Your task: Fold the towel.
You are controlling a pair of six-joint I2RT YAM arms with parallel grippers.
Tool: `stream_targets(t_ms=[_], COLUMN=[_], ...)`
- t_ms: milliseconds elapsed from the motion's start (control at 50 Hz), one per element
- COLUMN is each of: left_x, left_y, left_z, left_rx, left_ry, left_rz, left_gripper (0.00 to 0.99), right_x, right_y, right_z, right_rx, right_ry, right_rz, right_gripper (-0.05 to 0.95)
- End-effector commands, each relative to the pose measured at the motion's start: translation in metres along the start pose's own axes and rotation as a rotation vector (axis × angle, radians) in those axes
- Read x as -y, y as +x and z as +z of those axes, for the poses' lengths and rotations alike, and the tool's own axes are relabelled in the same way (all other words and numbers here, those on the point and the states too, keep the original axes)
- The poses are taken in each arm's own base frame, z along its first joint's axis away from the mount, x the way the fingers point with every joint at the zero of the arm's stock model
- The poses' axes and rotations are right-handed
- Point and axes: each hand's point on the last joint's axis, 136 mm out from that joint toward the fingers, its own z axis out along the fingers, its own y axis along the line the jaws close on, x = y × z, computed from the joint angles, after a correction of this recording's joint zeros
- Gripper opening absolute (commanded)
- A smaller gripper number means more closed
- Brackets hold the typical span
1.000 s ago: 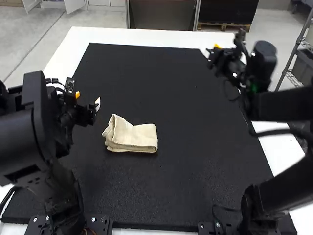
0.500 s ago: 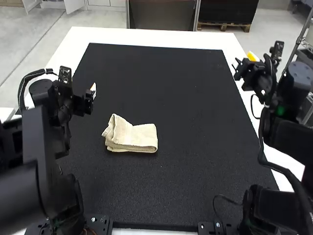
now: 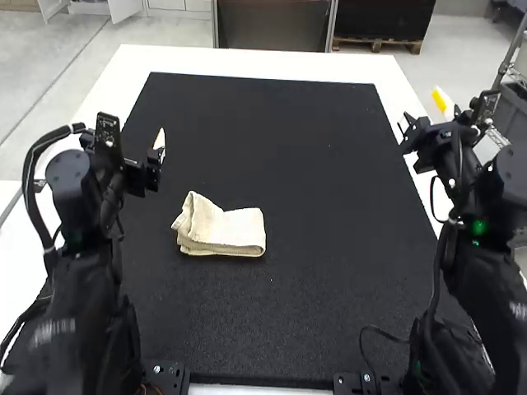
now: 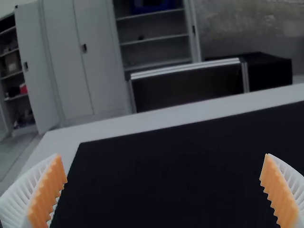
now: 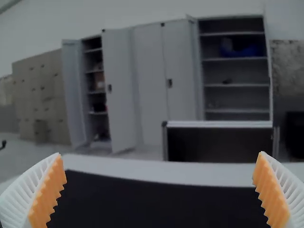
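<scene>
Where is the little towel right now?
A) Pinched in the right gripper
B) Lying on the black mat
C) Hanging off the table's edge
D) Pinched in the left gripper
B: the towel lies folded up on the black mat, and both the left gripper and the right gripper are open with nothing between their fingers.

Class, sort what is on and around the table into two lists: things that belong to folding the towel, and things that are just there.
For the job:
- towel, folded over on itself
- left gripper, open
- right gripper, open

Just there:
- black mat under the towel
- white table beneath it
</scene>
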Motion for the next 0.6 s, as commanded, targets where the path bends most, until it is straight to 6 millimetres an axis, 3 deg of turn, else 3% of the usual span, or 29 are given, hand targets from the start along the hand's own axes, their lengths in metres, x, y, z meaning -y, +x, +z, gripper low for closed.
stream_targets(t_ms=[0, 120, 260, 440, 580], left_x=[0.000, 0.009, 0.006, -0.003, 0.010], left_y=[-0.015, -0.021, -0.030, -0.013, -0.002], left_z=[-0.011, -0.025, -0.036, -0.036, -0.034], left_rx=[0.072, 0.125, 0.162, 0.093, 0.050], left_ry=[-0.042, -0.034, -0.068, -0.101, -0.029], left_rz=[-0.002, 0.009, 0.040, 0.028, 0.042], left_gripper=[0.957, 0.956, 0.957, 0.957, 0.959], right_x=[-0.005, -0.011, -0.017, -0.025, -0.028], right_y=[-0.005, 0.002, 0.008, 0.013, 0.026], right_z=[-0.006, -0.011, -0.015, -0.025, -0.037], right_rx=[0.041, 0.043, 0.052, 0.067, 0.050], right_ry=[0.026, 0.036, 0.041, 0.028, 0.035], right_rz=[-0.054, -0.081, -0.116, -0.155, -0.167], right_gripper=[0.91, 0.91, 0.91, 0.91, 0.91])
